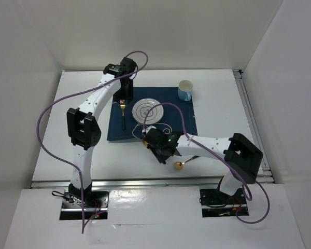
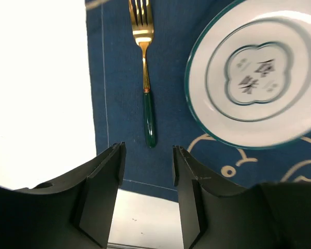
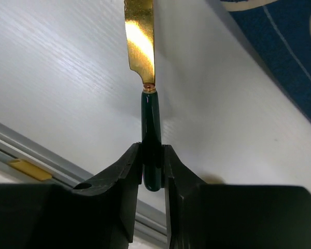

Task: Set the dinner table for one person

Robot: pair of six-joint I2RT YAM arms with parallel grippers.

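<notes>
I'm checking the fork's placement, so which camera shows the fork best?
Left wrist: the fork is close and sharp, gold tines and green handle, lying on the placemat left of the plate. Top external shows it tiny; right wrist misses it.

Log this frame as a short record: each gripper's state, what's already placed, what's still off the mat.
left gripper: open, by the handle end of the fork
right gripper: shut on knife handle
fork: on placemat, left of plate
cup: placemat's far right corner
spoon: on dinner table, off the placemat, by the right arm
</notes>
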